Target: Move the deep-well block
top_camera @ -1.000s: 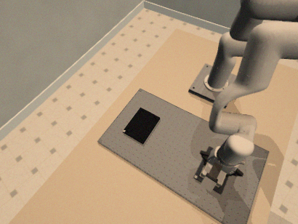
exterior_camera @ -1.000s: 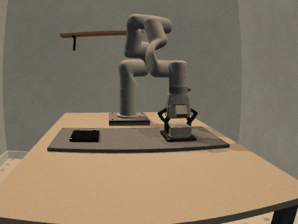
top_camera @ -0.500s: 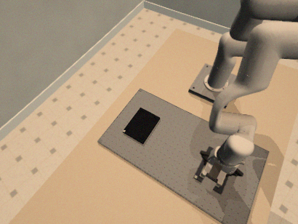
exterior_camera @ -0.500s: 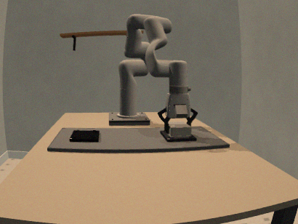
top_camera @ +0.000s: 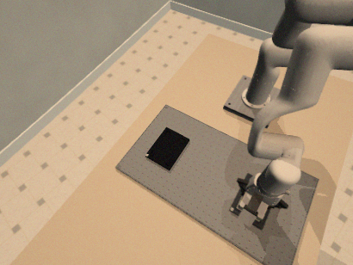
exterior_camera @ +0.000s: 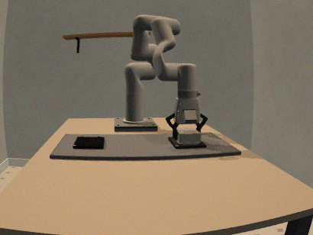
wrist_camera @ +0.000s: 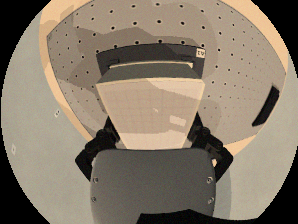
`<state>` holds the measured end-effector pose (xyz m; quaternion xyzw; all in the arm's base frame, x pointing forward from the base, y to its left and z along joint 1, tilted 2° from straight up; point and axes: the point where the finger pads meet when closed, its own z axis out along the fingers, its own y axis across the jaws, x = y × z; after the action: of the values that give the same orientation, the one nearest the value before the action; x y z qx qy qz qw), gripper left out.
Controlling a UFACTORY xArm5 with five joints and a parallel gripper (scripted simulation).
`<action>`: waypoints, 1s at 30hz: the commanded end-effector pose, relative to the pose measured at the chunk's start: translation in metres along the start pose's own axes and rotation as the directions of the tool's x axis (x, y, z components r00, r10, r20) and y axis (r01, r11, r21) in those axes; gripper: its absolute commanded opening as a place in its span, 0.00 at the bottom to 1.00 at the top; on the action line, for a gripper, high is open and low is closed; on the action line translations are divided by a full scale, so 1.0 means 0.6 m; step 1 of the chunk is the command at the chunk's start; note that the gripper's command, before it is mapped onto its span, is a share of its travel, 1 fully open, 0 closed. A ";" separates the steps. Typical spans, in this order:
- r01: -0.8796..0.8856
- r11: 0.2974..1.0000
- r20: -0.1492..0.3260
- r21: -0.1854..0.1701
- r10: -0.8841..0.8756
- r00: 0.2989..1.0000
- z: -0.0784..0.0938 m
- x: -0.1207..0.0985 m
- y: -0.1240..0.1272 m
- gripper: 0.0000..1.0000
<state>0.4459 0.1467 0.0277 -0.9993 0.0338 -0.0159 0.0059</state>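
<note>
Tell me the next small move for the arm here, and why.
Probably a straight lift. The gripper stands over the deep-well block, its fingers closed on the block's sides, and the block sits down in its nest. The other nest, dark and unoccupied, lies far along the perforated plate, so the block likely must rise above the locators first.

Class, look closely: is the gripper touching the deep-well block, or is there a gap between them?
Touching. In the exterior view the gripper has its fingers against both sides of the deep-well block, which sits in its nest; the grip is closed on it.

Pale rounded arm (exterior_camera: 134,91), grey pincer (exterior_camera: 186,130), black linkages
</note>
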 end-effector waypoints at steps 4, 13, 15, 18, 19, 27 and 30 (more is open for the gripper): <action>0.000 1.000 -0.003 0.001 0.000 1.000 -0.002 0.002 -0.001 0.00; 0.000 1.000 -0.003 0.001 0.000 1.000 -0.011 0.002 -0.001 0.00; 0.000 1.000 -0.003 0.001 0.000 1.000 -0.013 0.002 -0.001 0.00; 0.000 1.000 -0.003 0.001 0.000 1.000 -0.017 0.002 -0.001 0.00; 0.000 1.000 -0.003 0.001 0.000 1.000 -0.018 0.002 -0.001 0.00; 0.000 1.000 -0.003 0.001 0.000 1.000 -0.024 0.002 -0.001 0.00; 0.000 1.000 -0.003 0.001 0.000 1.000 -0.028 0.002 -0.001 0.00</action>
<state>0.4453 0.1465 0.0414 -0.9993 0.0340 -0.0158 0.0058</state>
